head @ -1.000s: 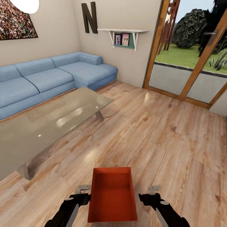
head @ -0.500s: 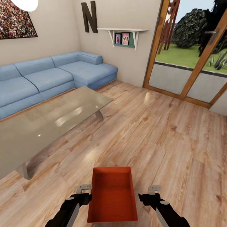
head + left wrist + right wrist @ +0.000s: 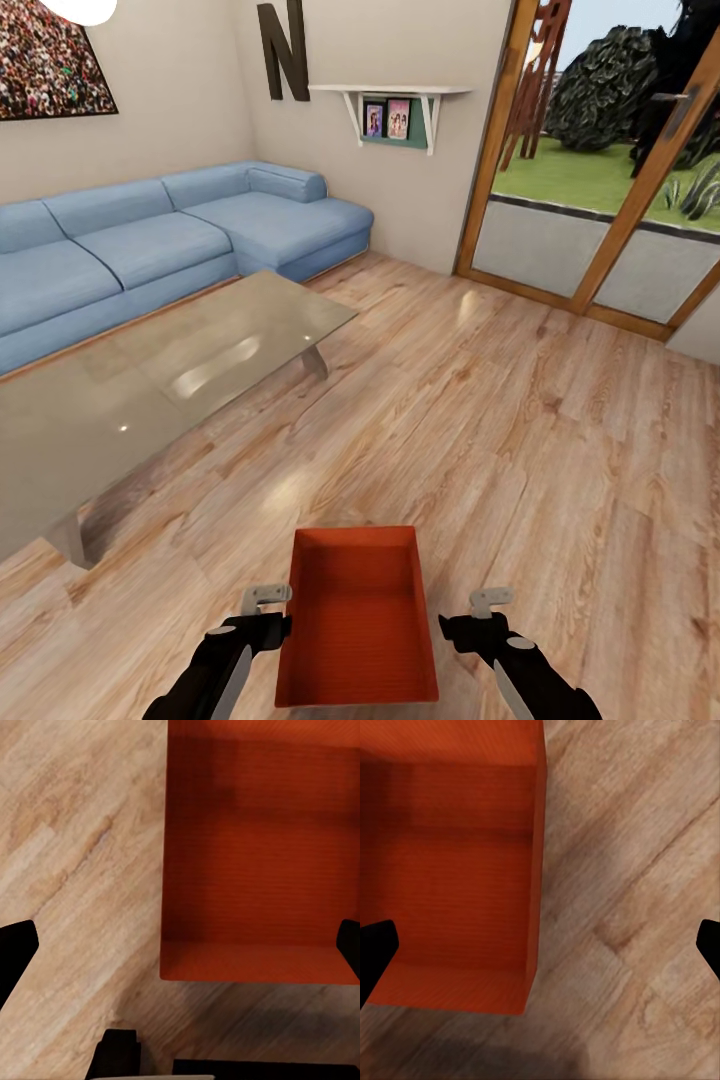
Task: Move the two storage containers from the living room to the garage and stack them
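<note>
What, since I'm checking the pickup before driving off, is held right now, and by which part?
Nothing is held: the left gripper and right gripper are open on either side of the storage container.

Both arms are glossy black with pale grey panels along the forearms. The left gripper [image 3: 268, 612] and right gripper [image 3: 480, 615] have black bodies, each topped by a light grey bracket behind the fingers.

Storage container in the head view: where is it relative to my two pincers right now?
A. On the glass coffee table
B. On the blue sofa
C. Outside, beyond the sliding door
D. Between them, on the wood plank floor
D. The red-orange storage container sits on the wood plank floor, with the left pincer at one side wall and the right pincer off the other.
</note>
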Motion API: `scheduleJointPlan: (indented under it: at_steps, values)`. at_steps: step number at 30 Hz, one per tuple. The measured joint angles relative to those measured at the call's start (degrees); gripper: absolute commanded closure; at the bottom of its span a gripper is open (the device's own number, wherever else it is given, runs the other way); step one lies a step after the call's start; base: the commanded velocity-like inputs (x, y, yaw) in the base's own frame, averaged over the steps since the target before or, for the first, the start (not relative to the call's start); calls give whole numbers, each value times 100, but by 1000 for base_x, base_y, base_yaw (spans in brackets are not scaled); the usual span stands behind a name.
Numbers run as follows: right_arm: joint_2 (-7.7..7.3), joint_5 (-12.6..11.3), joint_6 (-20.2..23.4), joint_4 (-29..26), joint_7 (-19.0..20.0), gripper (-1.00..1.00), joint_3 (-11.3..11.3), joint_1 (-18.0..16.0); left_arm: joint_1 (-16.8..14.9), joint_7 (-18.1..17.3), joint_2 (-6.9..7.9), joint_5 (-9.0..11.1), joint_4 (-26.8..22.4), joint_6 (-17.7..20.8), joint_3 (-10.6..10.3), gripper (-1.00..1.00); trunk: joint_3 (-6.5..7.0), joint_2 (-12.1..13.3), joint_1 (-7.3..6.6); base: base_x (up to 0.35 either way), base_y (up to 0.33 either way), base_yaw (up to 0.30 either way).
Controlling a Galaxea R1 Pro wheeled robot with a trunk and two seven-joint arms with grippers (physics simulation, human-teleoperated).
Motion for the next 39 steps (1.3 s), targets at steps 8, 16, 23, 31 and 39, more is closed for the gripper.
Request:
scheduleJointPlan:
  at_steps: [8,16,23,31,39]
  values:
    - [0,0,-28,3,0,-100,5,0,0,19,-20,-4,4,6,0,-100,-144,-321,176,0,0,0]
    - [0,3,-42,3,0,-100,9,0,0,-2,-20,-4,5,6,0,-100,-287,-642,352,0,0,0]
    - [0,-11,-43,3,8,-100,9,0,0,-2,-22,-4,3,14,0,-100,-413,-923,505,0,0,0]
    - [3,-22,-43,3,9,-100,10,0,1,6,-30,-12,8,20,-1,-100,-557,-1244,681,0,0,0]
    - [8,-24,-43,3,8,-100,12,0,0,25,-19,-26,28,16,0,-100,-700,-1565,857,0,0,0]
